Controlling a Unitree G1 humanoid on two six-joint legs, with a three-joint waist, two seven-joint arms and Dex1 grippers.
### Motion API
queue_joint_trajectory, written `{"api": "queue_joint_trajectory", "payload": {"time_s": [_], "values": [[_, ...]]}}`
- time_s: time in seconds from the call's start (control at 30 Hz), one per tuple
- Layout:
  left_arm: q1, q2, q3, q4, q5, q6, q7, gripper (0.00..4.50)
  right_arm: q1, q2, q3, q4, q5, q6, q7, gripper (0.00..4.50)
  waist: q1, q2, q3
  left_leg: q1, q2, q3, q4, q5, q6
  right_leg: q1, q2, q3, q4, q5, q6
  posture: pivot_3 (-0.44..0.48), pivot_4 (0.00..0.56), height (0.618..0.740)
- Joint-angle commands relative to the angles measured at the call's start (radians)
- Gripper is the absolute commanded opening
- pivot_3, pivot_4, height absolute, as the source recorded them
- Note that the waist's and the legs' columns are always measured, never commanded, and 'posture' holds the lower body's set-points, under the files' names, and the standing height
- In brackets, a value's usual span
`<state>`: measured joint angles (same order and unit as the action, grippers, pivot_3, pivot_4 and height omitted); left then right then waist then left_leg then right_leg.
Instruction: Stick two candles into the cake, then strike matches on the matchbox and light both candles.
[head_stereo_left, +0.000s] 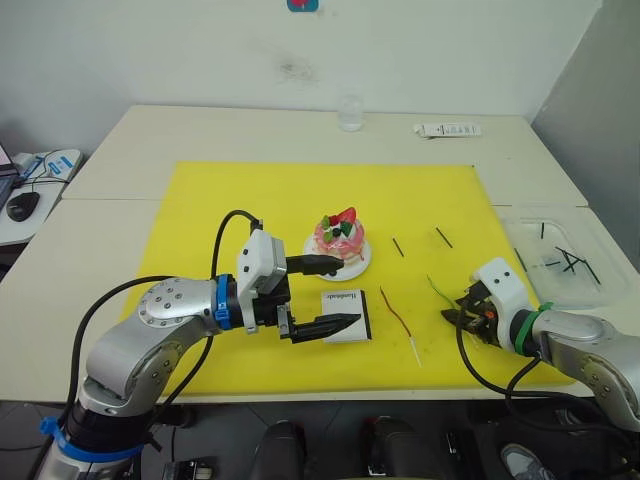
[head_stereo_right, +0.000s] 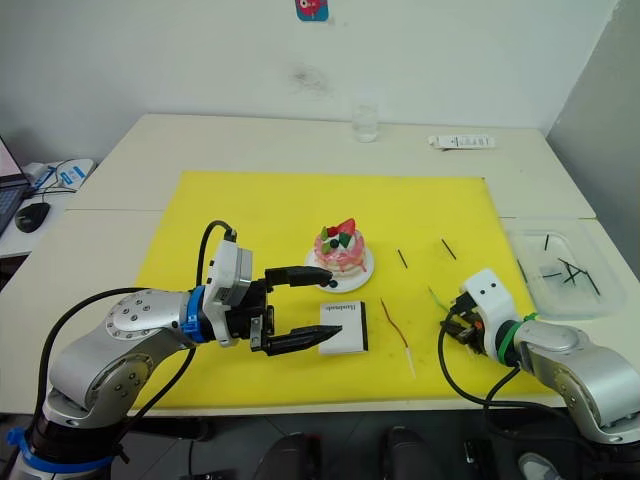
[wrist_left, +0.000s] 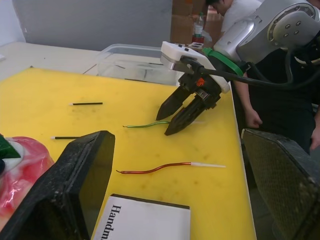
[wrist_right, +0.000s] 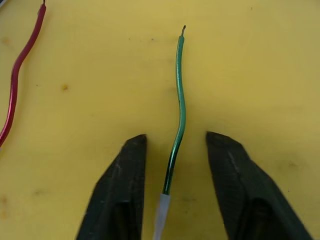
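Nearest the camera, the right gripper sits low over the yellow mat at its near right, its two black fingers parted narrowly with the thin green wavy candle lying between them, touching neither. That candle lies flat, its long axis running from its pale end under the gripper away to a dark tip that points toward the far left. Left of it the thin red wavy candle lies flat, long axis near to far, its pale end nearest. The flat white rectangular matchbox lies just left of the red candle, and the small round pink cake on its white plate stands just beyond the box. The left gripper hovers with its fingers spread wide, one by the plate, the other over the matchbox's near edge. Two short black matches lie to the right of the cake.
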<state>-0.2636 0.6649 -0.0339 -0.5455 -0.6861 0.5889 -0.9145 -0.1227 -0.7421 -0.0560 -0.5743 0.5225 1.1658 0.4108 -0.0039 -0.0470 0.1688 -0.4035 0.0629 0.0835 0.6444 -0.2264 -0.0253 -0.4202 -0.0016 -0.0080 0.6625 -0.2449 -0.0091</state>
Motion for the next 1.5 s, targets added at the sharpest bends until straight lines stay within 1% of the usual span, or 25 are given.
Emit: {"api": "queue_joint_trajectory", "payload": {"time_s": [0.03,0.23,0.33,0.37,0.43,0.8,0.87,1.17,1.27,1.3,1.37,1.4,1.5], "values": [[-0.011,0.006,0.011,-0.030,-0.013,-0.009,-0.008,4.50,0.006,0.002,-0.009,-0.001,-0.010,0.016,-0.008,1.97,0.000,0.000,0.000,0.000,0.000,0.000,0.000,0.000,0.000,0.000,0.000,0.000,0.000,0.000,0.000,0.000,0.150,0.740],[-0.016,0.012,0.014,-0.013,-0.004,-0.018,-0.022,4.50,-0.008,0.022,-0.015,0.006,0.001,0.037,-0.014,1.97,0.000,0.000,0.000,0.000,0.000,0.000,0.000,0.000,0.000,0.000,0.000,0.000,0.000,0.000,0.000,0.000,0.150,0.740],[-0.016,0.017,0.010,-0.014,0.001,-0.025,-0.031,4.50,-0.010,0.023,-0.015,0.007,0.001,0.041,-0.010,1.37,0.000,0.000,0.000,0.000,0.000,0.000,0.000,0.000,0.000,0.000,0.000,0.000,0.000,0.000,0.000,0.000,0.150,0.740],[-0.015,0.018,0.009,-0.013,0.003,-0.026,-0.033,4.50,-0.009,0.020,-0.013,0.007,0.000,0.038,-0.006,1.10,0.000,0.000,0.000,0.000,0.000,0.000,0.000,0.000,0.000,0.000,0.000,0.000,0.000,0.000,0.000,0.000,0.150,0.740],[-0.010,0.020,0.008,-0.013,0.006,-0.030,-0.037,4.50,-0.010,0.016,-0.013,-0.001,0.005,0.042,-0.001,0.40,0.000,0.000,0.000,0.000,0.000,0.000,0.000,0.000,0.000,0.000,0.000,0.000,0.000,0.000,0.000,0.000,0.150,0.740],[-0.016,0.016,-0.004,0.000,0.033,-0.053,-0.058,4.50,-0.032,0.033,-0.027,0.000,0.008,0.064,-0.008,0.40,0.000,0.000,0.000,0.000,0.000,0.000,0.000,0.000,0.000,0.000,0.000,0.000,0.000,0.000,0.000,0.000,0.150,0.740],[-0.017,0.014,-0.004,0.001,0.035,-0.053,-0.060,4.50,-0.035,0.037,-0.030,0.001,0.007,0.064,-0.010,0.02,0.000,0.000,0.000,0.000,0.000,0.000,0.000,0.000,0.000,0.000,0.000,0.000,0.000,0.000,0.000,0.000,0.150,0.740],[-0.019,0.013,-0.008,0.005,0.046,-0.059,-0.066,4.50,-0.056,0.034,-0.042,0.000,0.013,0.072,0.002,0.01,0.000,0.000,0.000,0.000,0.000,0.000,0.000,0.000,0.000,0.000,0.000,0.000,0.000,0.000,0.000,0.000,0.150,0.740],[-0.024,0.010,-0.010,0.014,0.051,-0.061,-0.066,4.50,-0.127,0.070,-0.103,-0.001,0.071,0.125,0.012,0.01,-0.001,0.000,0.000,0.000,0.000,0.000,0.000,0.000,0.000,0.000,0.000,0.000,0.000,0.000,0.000,0.000,0.150,0.740],[-0.025,0.003,-0.011,0.015,0.048,-0.058,-0.059,4.50,-0.177,0.114,-0.156,0.002,0.125,0.154,0.017,0.01,-0.003,0.000,0.000,0.000,0.000,0.000,0.000,0.000,0.000,0.000,0.000,0.000,0.000,0.000,0.000,0.000,0.150,0.740],[-0.029,-0.020,-0.017,0.008,0.019,-0.027,-0.035,4.50,-0.298,0.236,-0.292,0.029,0.260,0.233,0.008,0.01,-0.009,0.001,0.001,0.000,0.000,0.000,0.000,0.000,0.000,-0.001,0.000,0.001,0.001,0.000,0.000,0.000,0.150,0.740],[-0.031,-0.029,-0.018,0.005,0.007,-0.013,-0.027,4.50,-0.340,0.280,-0.339,0.039,0.299,0.270,-0.001,0.01,-0.012,0.001,0.001,0.000,0.000,0.000,0.000,0.000,0.000,-0.001,0.000,0.001,0.001,0.000,0.000,0.000,0.150,0.740],[-0.061,-0.085,-0.009,0.013,-0.103,0.102,0.044,4.50,-0.483,0.391,-0.466,0.095,0.419,0.357,-0.029,0.01,-0.012,0.002,0.001,0.000,0.001,-0.002,0.000,0.000,0.000,0.000,0.001,-0.001,0.002,0.000,0.000,0.000,0.150,0.740]]}}
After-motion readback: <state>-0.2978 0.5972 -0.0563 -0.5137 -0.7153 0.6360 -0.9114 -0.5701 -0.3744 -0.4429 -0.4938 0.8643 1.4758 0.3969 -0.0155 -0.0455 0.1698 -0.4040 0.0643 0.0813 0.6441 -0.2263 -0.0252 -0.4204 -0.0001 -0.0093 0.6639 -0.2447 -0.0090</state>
